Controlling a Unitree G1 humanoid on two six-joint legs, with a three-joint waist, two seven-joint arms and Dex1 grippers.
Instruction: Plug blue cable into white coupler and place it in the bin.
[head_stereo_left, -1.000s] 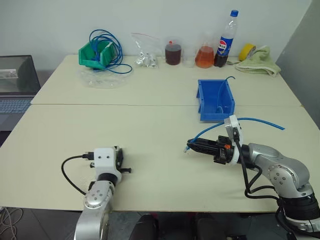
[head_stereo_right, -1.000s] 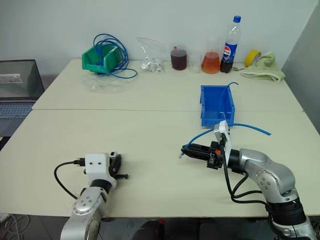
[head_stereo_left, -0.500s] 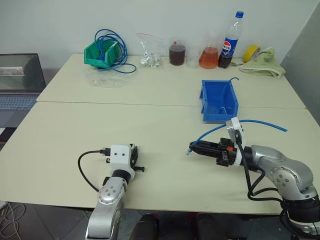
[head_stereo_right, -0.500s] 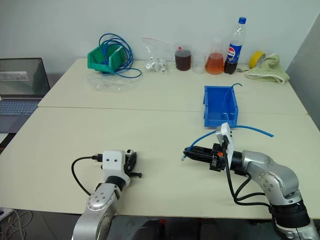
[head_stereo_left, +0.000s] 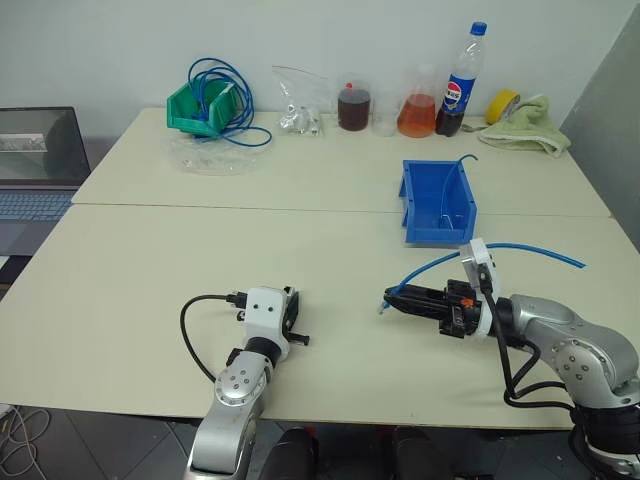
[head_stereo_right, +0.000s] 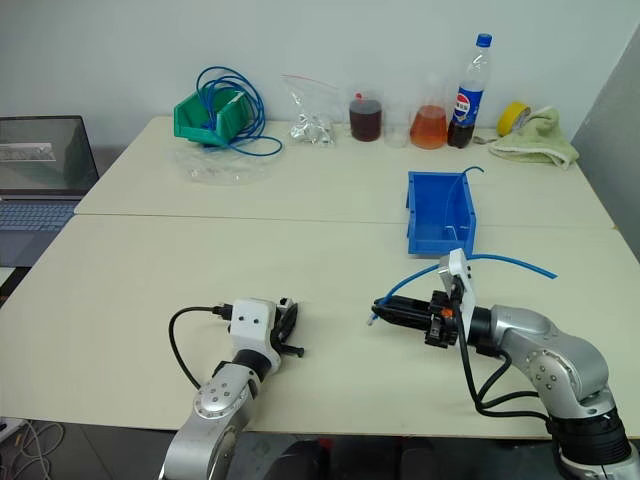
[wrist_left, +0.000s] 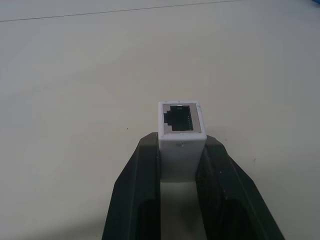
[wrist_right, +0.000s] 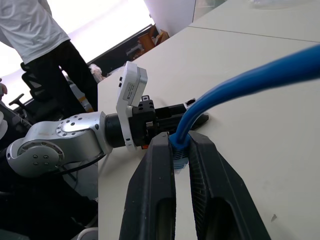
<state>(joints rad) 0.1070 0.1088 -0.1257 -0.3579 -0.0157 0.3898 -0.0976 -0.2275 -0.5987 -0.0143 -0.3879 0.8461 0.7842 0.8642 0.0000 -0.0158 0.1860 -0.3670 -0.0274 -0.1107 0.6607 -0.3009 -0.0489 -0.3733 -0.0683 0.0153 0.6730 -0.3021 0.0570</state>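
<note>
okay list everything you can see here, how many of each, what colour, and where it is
cable: 1, blue, from right gripper trailing right
coupler: 1, white, in left gripper
bin: 1, blue, table centre-right
green bin: 1, far left, with blue cable coil
bag: 1, clear, far edge
jars: 2, dark and orange liquid, far edge
bottle: 1, cola, far edge
tape: 1, yellow, far right
cloth: 1, pale green, far right
laptop: 1, left
person: 1, white top, beyond table
left gripper: shut on coupler
right gripper: shut on cable

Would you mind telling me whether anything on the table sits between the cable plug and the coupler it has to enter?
Nothing visible does: bare table lies between the blue cable plug in the right gripper and the white coupler in the left gripper.
</note>
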